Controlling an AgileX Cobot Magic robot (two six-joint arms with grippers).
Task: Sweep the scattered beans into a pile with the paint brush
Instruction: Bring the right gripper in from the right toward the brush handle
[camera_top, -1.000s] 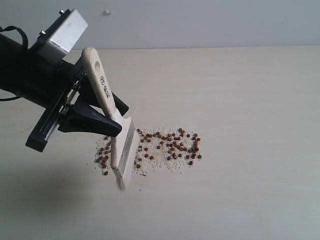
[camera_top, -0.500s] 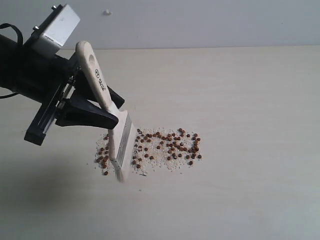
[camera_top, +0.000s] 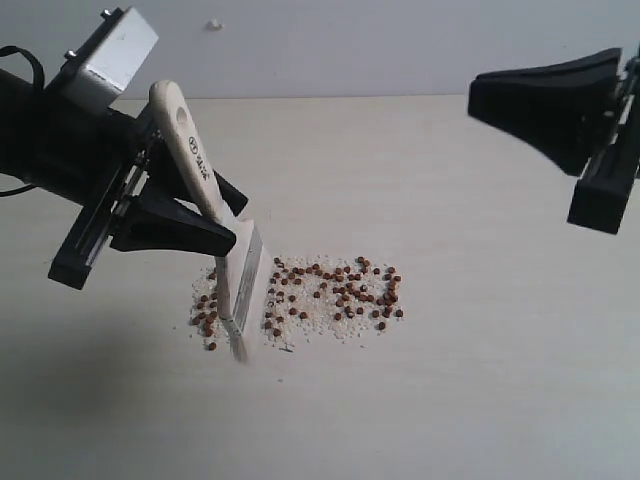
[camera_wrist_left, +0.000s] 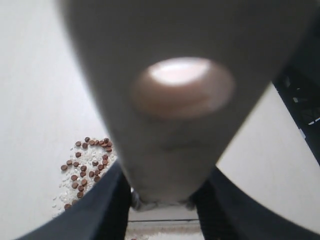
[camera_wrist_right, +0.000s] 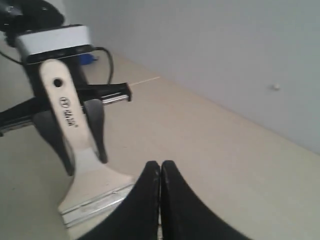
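My left gripper (camera_top: 215, 228) is shut on the paint brush (camera_top: 200, 175) just above its silver ferrule. The brush hangs tilted, with its bristle tips (camera_top: 240, 345) in the air above the table. The beans (camera_top: 340, 295), mixed with whitish grains, lie spread in a loose patch to the right of the bristles, and a smaller clump (camera_top: 205, 315) lies to their left. No compact pile shows. In the left wrist view the handle (camera_wrist_left: 185, 130) fills the frame, with beans (camera_wrist_left: 87, 160) beside it. My right gripper (camera_top: 472, 100) hovers shut and empty at the upper right, its tips (camera_wrist_right: 160, 165) pointing toward the brush (camera_wrist_right: 70, 125).
The pale tabletop (camera_top: 480, 380) runs back to a grey wall (camera_top: 400, 40). The left arm's black body and silver camera block (camera_top: 110, 55) stand over the table's left side.
The brush and left gripper shifted slightly left, then held still. The right gripper has come into the exterior view at the upper right.
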